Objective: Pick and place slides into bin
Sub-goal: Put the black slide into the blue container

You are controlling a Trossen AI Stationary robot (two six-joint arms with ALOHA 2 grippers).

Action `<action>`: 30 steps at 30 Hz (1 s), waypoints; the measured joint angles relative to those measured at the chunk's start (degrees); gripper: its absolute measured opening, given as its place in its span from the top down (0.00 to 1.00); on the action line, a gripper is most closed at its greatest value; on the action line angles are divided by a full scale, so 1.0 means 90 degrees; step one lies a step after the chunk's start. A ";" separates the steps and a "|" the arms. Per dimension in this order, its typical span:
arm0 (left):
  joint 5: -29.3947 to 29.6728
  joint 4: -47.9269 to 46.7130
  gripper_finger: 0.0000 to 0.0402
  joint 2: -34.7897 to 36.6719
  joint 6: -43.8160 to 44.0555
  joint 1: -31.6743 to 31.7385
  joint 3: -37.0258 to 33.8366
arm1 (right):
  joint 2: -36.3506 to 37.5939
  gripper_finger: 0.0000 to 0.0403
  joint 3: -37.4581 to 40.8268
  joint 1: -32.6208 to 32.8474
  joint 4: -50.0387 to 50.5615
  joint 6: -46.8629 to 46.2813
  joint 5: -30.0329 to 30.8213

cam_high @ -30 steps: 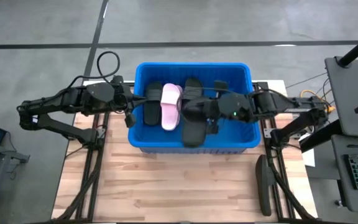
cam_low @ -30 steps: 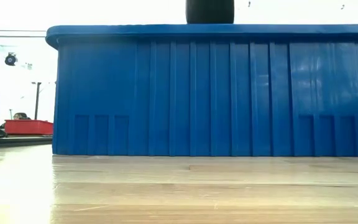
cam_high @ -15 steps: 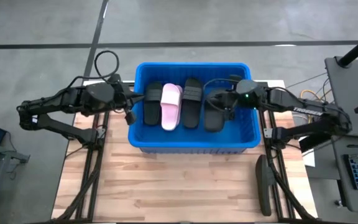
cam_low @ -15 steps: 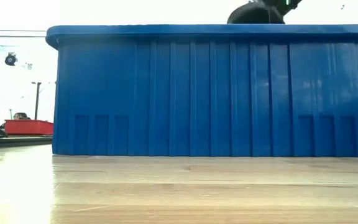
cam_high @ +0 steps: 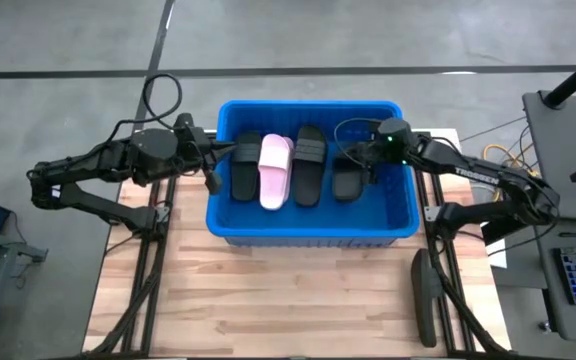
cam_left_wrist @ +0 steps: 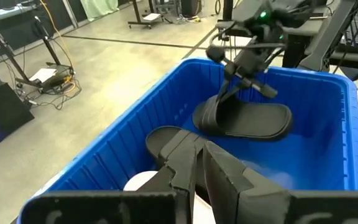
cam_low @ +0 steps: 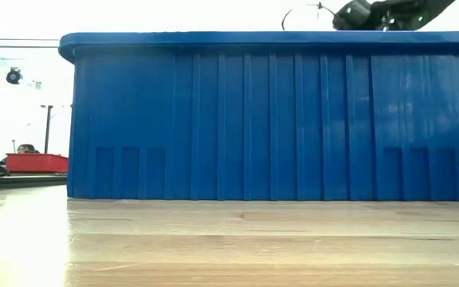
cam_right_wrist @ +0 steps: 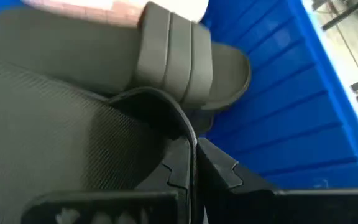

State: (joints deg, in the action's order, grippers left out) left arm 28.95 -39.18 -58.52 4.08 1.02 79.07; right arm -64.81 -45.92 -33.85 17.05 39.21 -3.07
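Observation:
The blue bin (cam_high: 308, 232) stands mid-table; it also shows in the low view (cam_low: 269, 119). In it lie a black slide (cam_high: 243, 168), a pink slide (cam_high: 275, 172) and a second black slide (cam_high: 310, 165), side by side. My right gripper (cam_high: 364, 163) reaches in over the bin's right rim and is shut on a third black slide (cam_high: 347, 180) at the bin's right part. My left gripper (cam_high: 211, 160) is shut and empty at the bin's left rim, with its fingers (cam_left_wrist: 194, 162) pointing into the bin. My right gripper pinches the upper edge of the black slide's broad strap (cam_right_wrist: 166, 109) between its two fingers; the left wrist view (cam_left_wrist: 225, 99) shows this too. The fingers slant down from the table's right side. The slide lies about level, low in the bin; whether its sole touches the floor I cannot tell.
The bin's ribbed walls (cam_left_wrist: 135, 130) rise around the slides. Bare wooden table top (cam_high: 298, 300) lies on the bin's near side. A black cable (cam_high: 163, 95) loops behind my left arm. Equipment stands (cam_high: 568, 200) are at the right of the table.
My right gripper has carried the black slide from above the bin's near middle toward the table's right and far side and down. The slide, first above the rim, now sits low in the bin's right part. My left gripper has shifted slightly toward the far edge.

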 joint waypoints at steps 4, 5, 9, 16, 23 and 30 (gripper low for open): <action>0.0013 -0.0005 0.96 -0.0007 -0.0001 0.0000 0.0000 | -0.0366 0.97 0.0067 -0.0285 -0.0316 0.0444 -0.0179; 0.0037 -0.0005 0.96 -0.0019 -0.0001 0.0000 0.0000 | -0.0445 0.97 0.0067 -0.0336 -0.0424 0.0541 -0.0200; 0.0218 -0.0030 0.96 -0.0044 0.0001 0.0000 0.0000 | -0.0779 0.97 0.0067 -0.0531 -0.0757 0.0770 -0.0297; 0.0235 -0.0017 0.96 -0.0041 0.0155 0.0000 0.0000 | -0.1363 0.95 0.0067 -0.0745 -0.0766 0.1291 -0.0459; 0.0235 -0.0029 0.96 -0.0039 0.0172 0.0000 0.0000 | -0.1871 0.87 -0.0011 -0.0740 -0.0779 0.1487 -0.0056; 0.0235 -0.0030 0.96 -0.0039 0.0169 0.0000 0.0000 | -0.2055 0.73 -0.0244 -0.0742 -0.0745 0.1537 0.0022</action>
State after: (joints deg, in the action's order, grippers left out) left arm 31.07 -39.45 -58.87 5.61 1.02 79.07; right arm -83.30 -48.12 -40.53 10.34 53.05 -2.88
